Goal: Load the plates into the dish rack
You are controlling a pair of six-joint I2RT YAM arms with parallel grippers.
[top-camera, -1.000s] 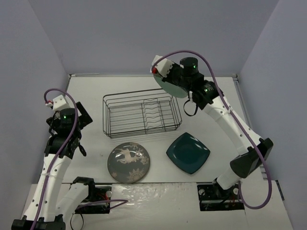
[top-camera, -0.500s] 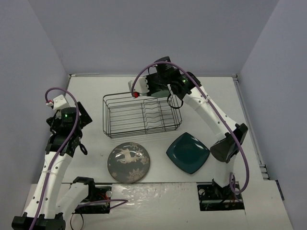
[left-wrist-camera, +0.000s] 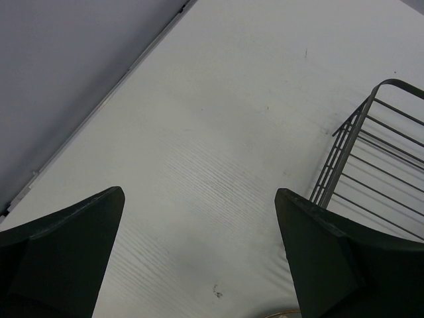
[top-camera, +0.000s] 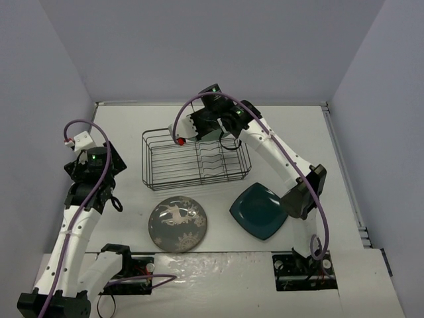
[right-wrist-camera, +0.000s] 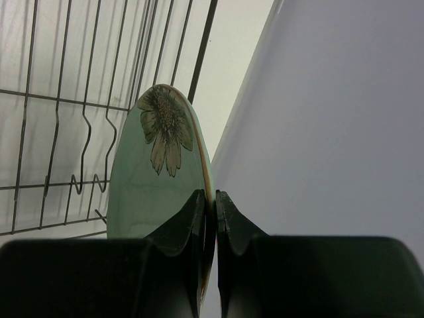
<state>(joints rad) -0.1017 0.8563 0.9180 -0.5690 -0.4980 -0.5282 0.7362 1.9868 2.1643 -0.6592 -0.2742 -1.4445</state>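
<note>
My right gripper (right-wrist-camera: 210,199) is shut on the rim of the pale mint-green plate (right-wrist-camera: 156,179), which has a flower drawn on it. It holds the plate on edge above the wavy slots of the black wire dish rack (right-wrist-camera: 66,99). In the top view this gripper (top-camera: 215,129) is over the rack's (top-camera: 143,159) back edge. The dark grey deer plate (top-camera: 177,225) and the dark teal rounded-square plate (top-camera: 260,211) lie flat on the table in front of the rack. My left gripper (top-camera: 96,165) is open and empty, left of the rack (left-wrist-camera: 351,139).
Grey walls close in the white table (top-camera: 119,132) at the back and on both sides. The right arm's elbow (top-camera: 301,192) hangs just right of the teal plate. The arm bases stand at the near edge.
The right arm has swung left with the mint plate, from beyond the rack's back right corner to over the rack's back edge. The left arm has barely moved.
</note>
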